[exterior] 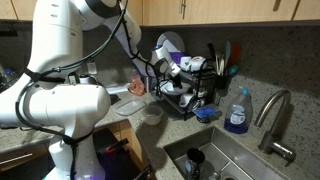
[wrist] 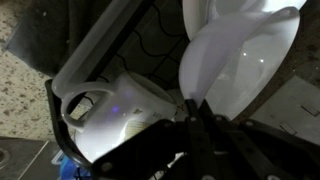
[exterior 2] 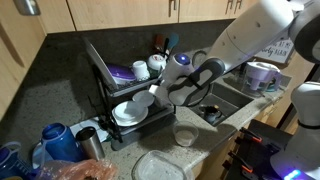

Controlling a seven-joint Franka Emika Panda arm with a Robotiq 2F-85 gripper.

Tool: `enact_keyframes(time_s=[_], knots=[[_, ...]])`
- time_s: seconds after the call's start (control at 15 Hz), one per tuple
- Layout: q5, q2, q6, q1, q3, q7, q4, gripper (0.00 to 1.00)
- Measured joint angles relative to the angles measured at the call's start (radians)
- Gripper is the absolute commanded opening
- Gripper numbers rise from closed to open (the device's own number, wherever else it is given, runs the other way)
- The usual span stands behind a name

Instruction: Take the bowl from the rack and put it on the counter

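The black wire rack point(exterior 2: 98, 72) stands on the granite counter point(exterior 2: 118, 150) and also shows in an exterior view point(exterior: 192, 106). My gripper point(exterior 2: 152, 97) reaches into the lower tier. In the wrist view its dark fingers point(wrist: 193, 103) meet on the edge of the pale white bowl point(wrist: 240, 60), which is still inside the rack. The bowl shows as a small white shape at the fingertips point(exterior 2: 142, 98). A wider white bowl point(exterior 2: 125, 114) lies just below it.
A white mug point(wrist: 100, 115) sits next to the bowl. A white plate point(exterior: 168, 45) stands upright in the rack. A small pale cup point(exterior 2: 186, 135) and a clear lid point(exterior 2: 160, 165) lie on the counter. The steel sink point(exterior: 235, 160), faucet point(exterior: 275, 115) and soap bottle point(exterior: 238, 112) are beside the rack.
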Motion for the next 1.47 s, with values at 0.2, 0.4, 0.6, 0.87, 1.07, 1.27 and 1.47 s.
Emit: enact_keyframes(time_s=[0.2, 0.4, 0.6, 0.87, 1.07, 1.27, 1.47], knots=[[0.015, -0.031, 0.000, -0.005, 0.009, 0.000, -0.026, 0.01], [0.018, -0.072, 0.000, -0.023, 0.037, -0.002, -0.054, 0.01], [0.018, -0.116, 0.000, -0.056, 0.079, -0.007, -0.083, 0.01], [0.018, -0.218, 0.020, -0.080, 0.129, -0.049, -0.139, 0.01], [0.017, -0.300, 0.020, -0.084, 0.158, -0.098, -0.183, 0.01], [0.017, -0.364, 0.019, -0.084, 0.189, -0.144, -0.229, 0.01], [0.015, -0.408, 0.016, -0.080, 0.228, -0.190, -0.280, 0.01]])
